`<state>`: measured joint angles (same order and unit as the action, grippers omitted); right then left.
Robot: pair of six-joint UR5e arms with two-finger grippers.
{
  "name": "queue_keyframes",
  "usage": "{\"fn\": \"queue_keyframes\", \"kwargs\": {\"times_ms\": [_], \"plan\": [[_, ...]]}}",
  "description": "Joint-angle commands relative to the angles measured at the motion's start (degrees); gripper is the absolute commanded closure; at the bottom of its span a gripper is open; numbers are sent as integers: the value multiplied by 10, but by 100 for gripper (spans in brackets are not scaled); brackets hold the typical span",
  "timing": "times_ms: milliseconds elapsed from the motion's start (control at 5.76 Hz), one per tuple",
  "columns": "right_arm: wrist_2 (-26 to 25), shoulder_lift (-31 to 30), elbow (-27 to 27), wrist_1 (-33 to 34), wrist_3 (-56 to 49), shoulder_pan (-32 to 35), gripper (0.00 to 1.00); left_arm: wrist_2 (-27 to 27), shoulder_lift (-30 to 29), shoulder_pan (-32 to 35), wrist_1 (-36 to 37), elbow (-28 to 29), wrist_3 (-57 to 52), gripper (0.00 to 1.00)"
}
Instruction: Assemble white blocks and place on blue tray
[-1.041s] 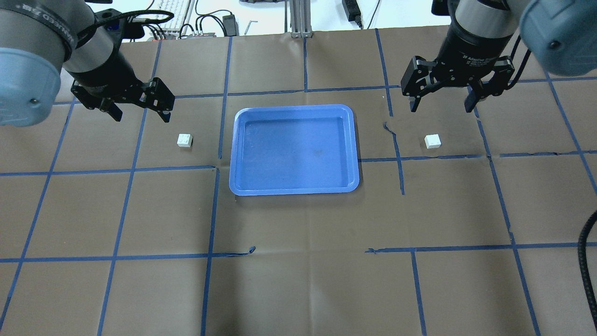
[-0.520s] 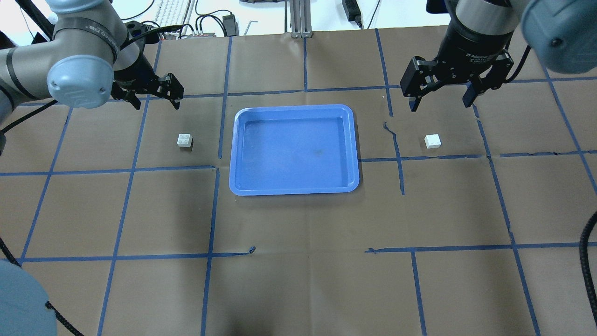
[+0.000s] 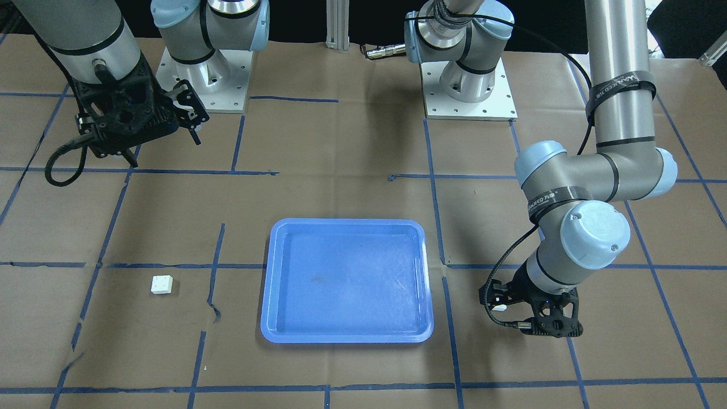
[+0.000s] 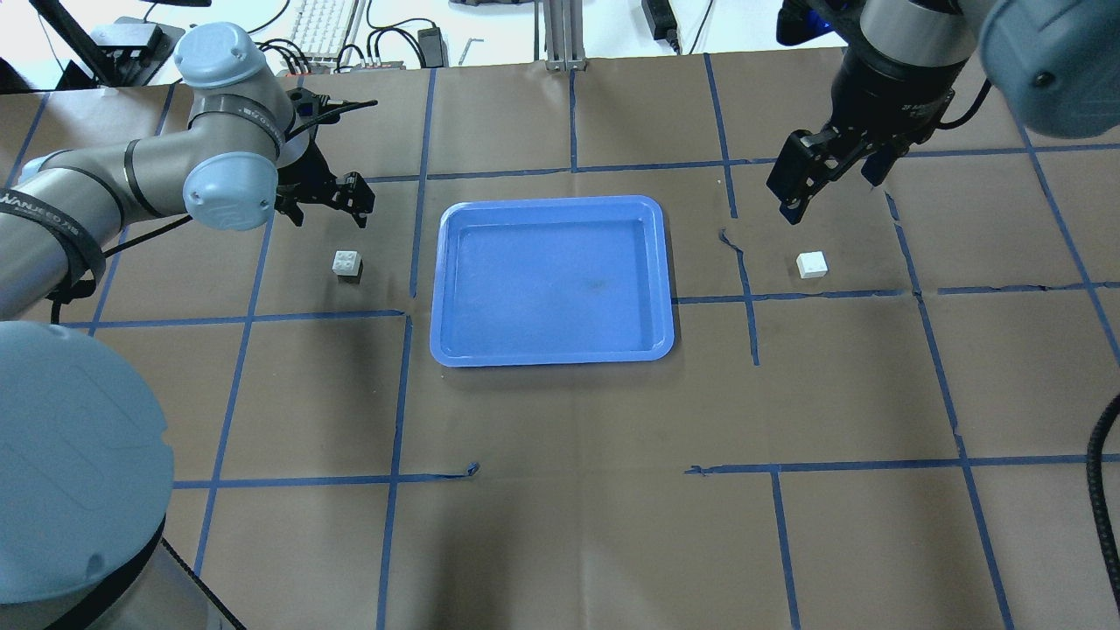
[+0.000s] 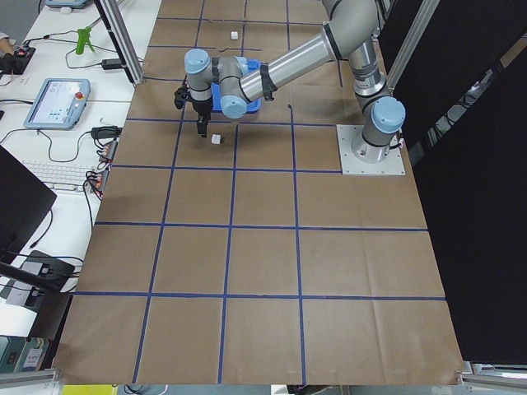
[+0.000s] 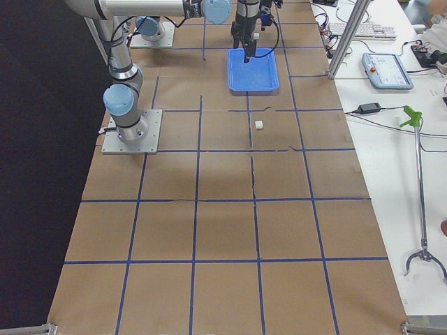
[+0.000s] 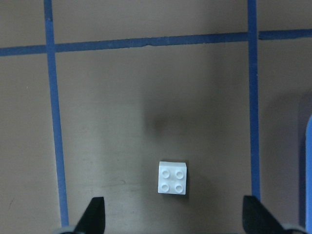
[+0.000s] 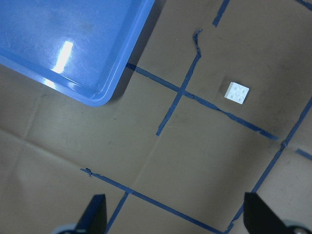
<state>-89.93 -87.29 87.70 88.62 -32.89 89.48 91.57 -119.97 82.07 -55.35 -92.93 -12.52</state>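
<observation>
The blue tray lies at the table's middle and also shows in the front view. One white block sits left of it, studs up. My left gripper hangs open just behind this block. In the left wrist view the block lies between the open fingertips. The other white block sits right of the tray. My right gripper is open and empty, high above and behind it. The right wrist view shows that block and a tray corner.
Brown paper with a blue tape grid covers the table. A keyboard and cables and an aluminium post stand past the far edge. A black cable hangs at the right edge. The arm bases stand on the near side of the tray.
My left arm has swung out and its gripper has dropped toward the left block, moving right. My right gripper has turned about its axis. Both stay open; the blocks have not moved.
</observation>
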Motion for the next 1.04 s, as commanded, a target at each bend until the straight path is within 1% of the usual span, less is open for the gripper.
{"fn": "queue_keyframes", "kwargs": {"times_ms": [0,173,347,520,694,867], "plan": [[1,25,-2,55,-238,-19,0,0,-16,-1,10,-23,-22,1],[6,51,-15,55,-389,-45,1,1,-27,-1,12,-23,-23,3],[7,74,-33,55,-517,-68,1,1,-33,-1,11,-18,-23,21],[18,106,-65,55,-631,-88,1,2,-35,-1,12,-20,-23,45],[47,139,-101,53,-704,-121,0,1,-38,-1,11,-15,-23,78],[86,156,-101,45,-718,-140,0,1,-37,-1,12,-9,-26,98]]}}
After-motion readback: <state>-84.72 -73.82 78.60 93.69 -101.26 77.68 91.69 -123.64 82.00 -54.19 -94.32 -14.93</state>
